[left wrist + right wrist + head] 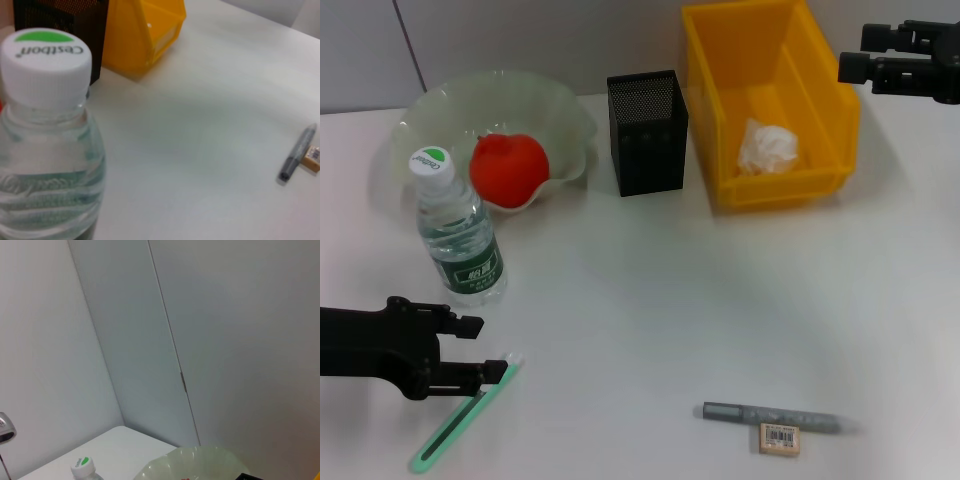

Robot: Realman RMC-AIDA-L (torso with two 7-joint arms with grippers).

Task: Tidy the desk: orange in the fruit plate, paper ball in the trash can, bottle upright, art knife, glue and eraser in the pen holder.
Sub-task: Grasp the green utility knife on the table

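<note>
The orange [508,168] lies in the pale green fruit plate [560,110] at the back left. In front of it the bottle [460,225] stands upright, and it fills the left third of the left wrist view [45,150]. The paper ball [767,147] sits inside the yellow trash can [825,110]. Between plate and trash can stands the black mesh pen holder [647,132]. My left gripper [480,350] is open at the front left, its lower finger beside the tip of the green art knife [465,420]. The grey glue [775,416] and the eraser [780,438] lie at the front right. My right gripper [852,52] hovers open by the trash can's far right corner.
A grey wall runs behind the desk. The glue [297,160] and eraser [312,157] lie touching each other, seen far off in the left wrist view. The bottle cap [82,465] and plate rim [200,460] show low in the right wrist view.
</note>
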